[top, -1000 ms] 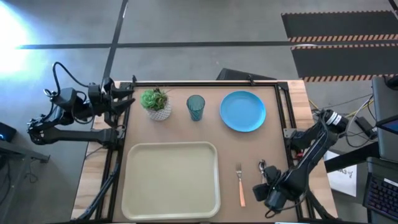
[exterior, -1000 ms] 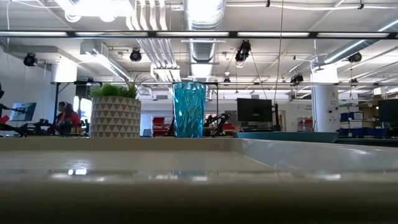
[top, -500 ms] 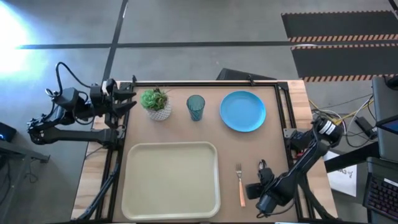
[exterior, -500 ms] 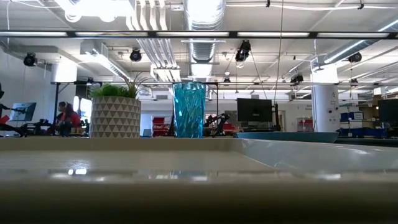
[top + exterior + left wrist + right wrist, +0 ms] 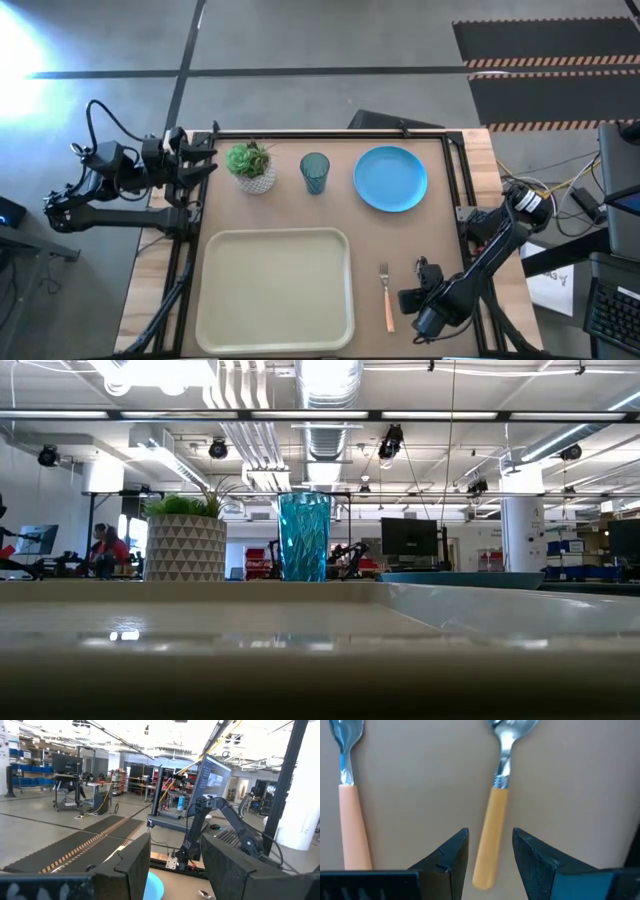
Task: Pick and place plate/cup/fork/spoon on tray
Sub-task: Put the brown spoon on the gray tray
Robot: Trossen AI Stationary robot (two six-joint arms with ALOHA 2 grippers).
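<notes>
Since the earlier frame the right gripper has been shifted slightly over the pale orange-tan handled spoon with a round silver bowl; nothing else is displaced. Its fingers are spread, with the spoon handle lying between them, not yet pinched. The spoon lies just right of the large cream-beige rectangular plastic tray, beyond the bright orange handled fork with silver prongs. The round sky-blue plate and teal translucent cup sit behind the tray, off it. The left gripper is parked at the table's far-left corner from the tray, spread, empty. Risk: the handle is thin and flat on the table, so a closure made too high could slip off it, or the neighbouring fork could be nudged.
</notes>
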